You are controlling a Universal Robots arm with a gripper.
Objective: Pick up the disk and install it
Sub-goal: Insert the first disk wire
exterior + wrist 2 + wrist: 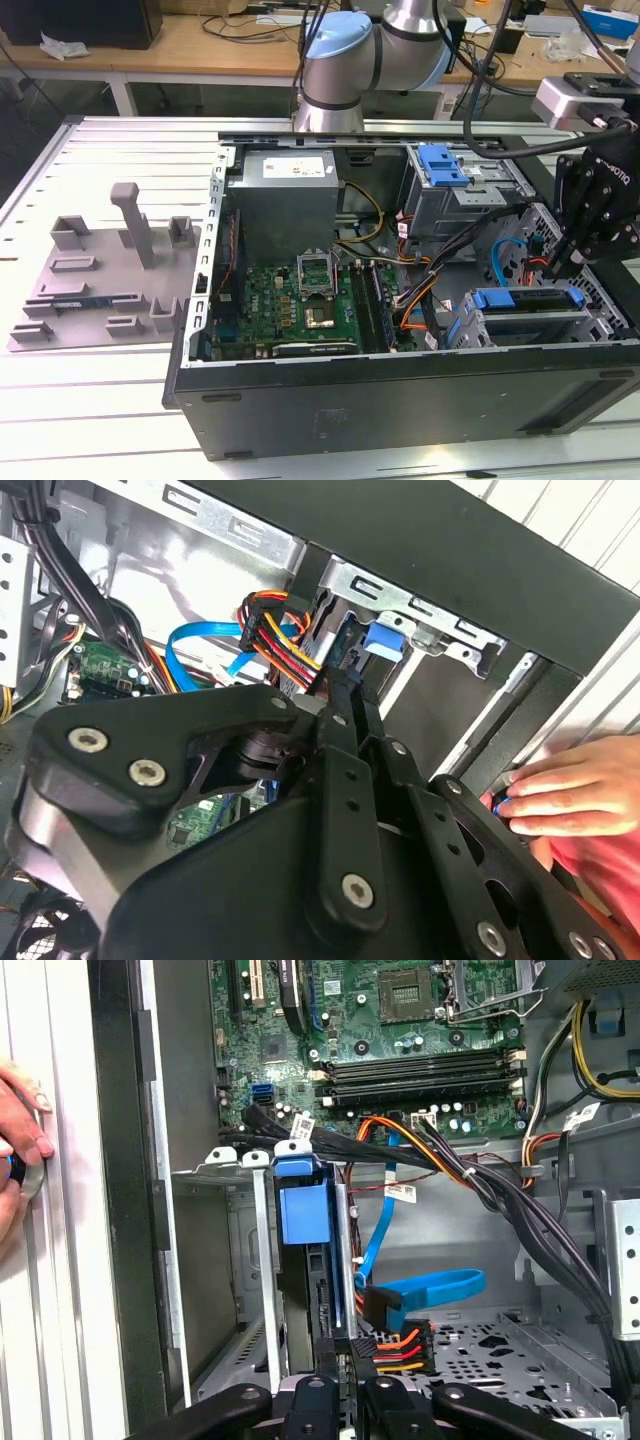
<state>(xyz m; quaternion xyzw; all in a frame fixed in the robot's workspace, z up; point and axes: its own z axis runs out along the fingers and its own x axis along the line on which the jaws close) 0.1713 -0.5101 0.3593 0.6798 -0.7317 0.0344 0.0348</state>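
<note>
Exterior view: disk point(528, 300) sits in the drive cage point(478, 328), roughly 7 o'clock from the gripper point(566, 262), long axis 9-to-3. The gripper's nearly closed.

white sticker point(291, 165), print too small to read, the gripper reads ROBOTIQ

Your slatted metal table point(90, 420) carries an open black computer case point(400, 395). Inside it you have the green motherboard point(300, 295), with a grey power supply point(290, 200) just beside it (white sticker on its face). A blue ribbed latch point(443, 165) sits on a grey drive cage point(475, 195). In the first wrist view a flat blue cable point(440, 1285) loops just beside orange, red and yellow wires point(395, 1343). At the exterior view's left, a grey fixture plate point(100, 275) lies near the case.
</note>
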